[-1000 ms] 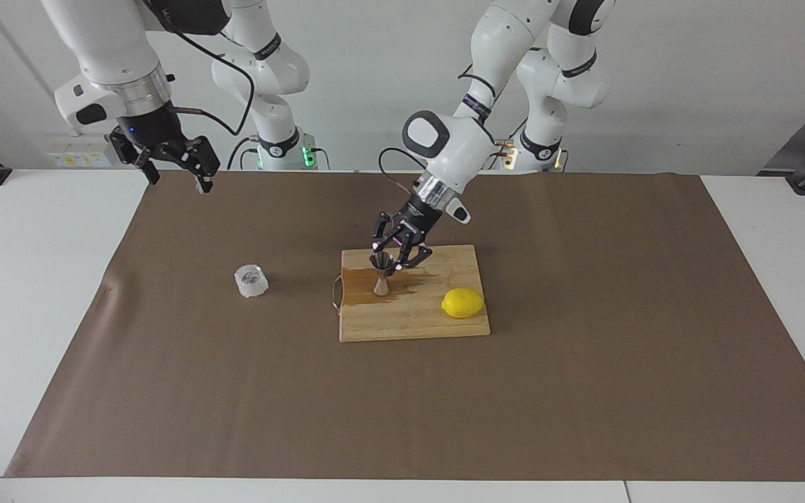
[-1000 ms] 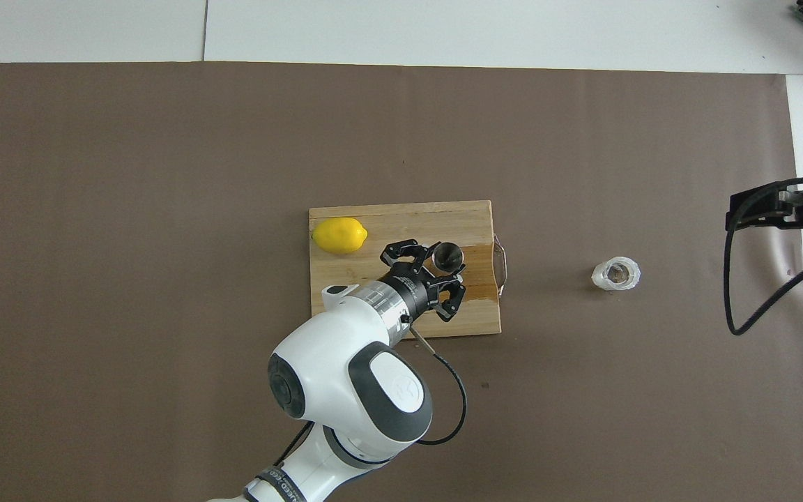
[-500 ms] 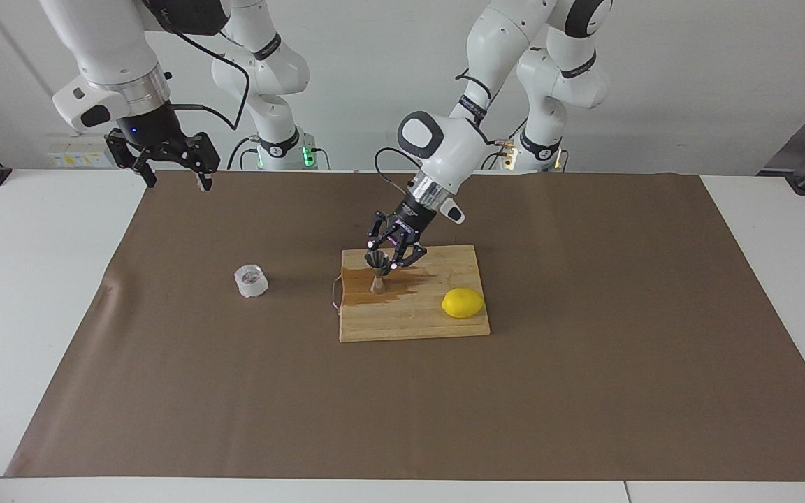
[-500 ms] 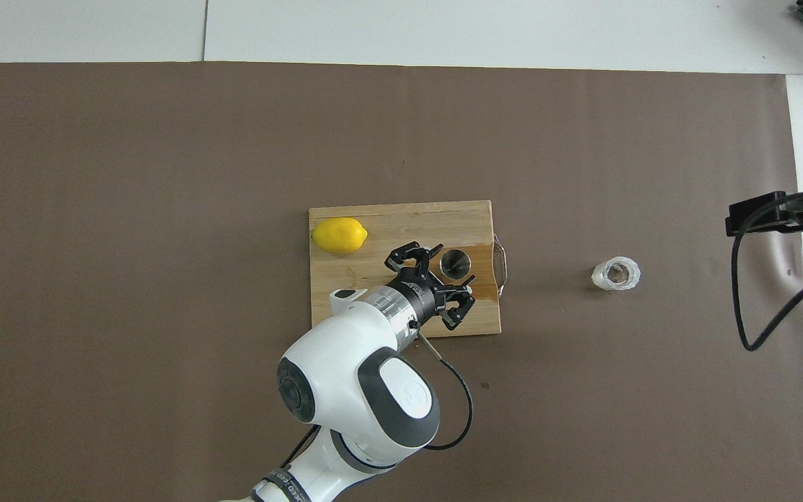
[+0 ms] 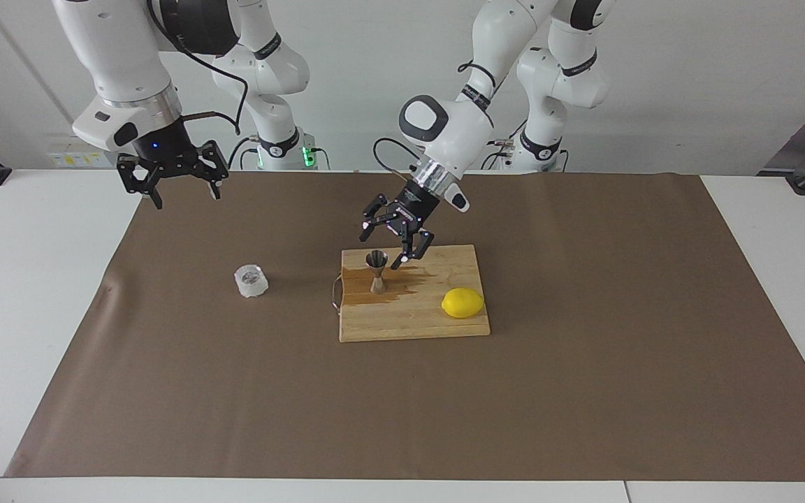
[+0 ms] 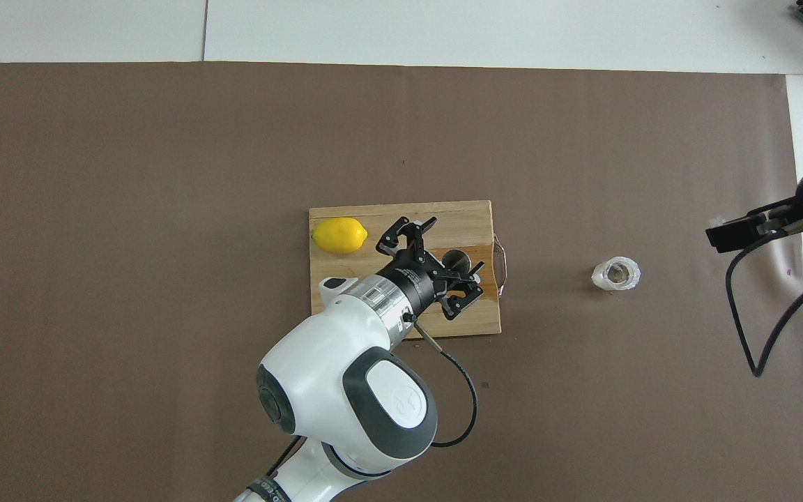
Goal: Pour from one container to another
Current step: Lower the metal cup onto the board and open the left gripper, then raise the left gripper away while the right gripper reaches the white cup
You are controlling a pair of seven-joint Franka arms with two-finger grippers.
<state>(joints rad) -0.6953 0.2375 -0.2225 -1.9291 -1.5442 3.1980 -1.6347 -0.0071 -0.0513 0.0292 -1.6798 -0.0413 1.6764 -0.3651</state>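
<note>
The steel hourglass jigger stands upright on a wet brown patch of the wooden cutting board. My left gripper hangs open just above it, a little toward the robots, touching nothing. From overhead the left gripper partly covers the jigger. The clear ribbed glass cup stands alone on the brown mat, toward the right arm's end, also seen in the overhead view. My right gripper waits open and empty in the air over the mat's end on the right arm's side.
A yellow lemon lies on the board's corner toward the left arm's end, also seen from overhead. A spill darkens the board around the jigger. The brown mat covers most of the white table.
My left gripper opened, let go of the jigger and lifted almost straight up; the jigger stays standing. The right gripper turned and shifted slightly.
</note>
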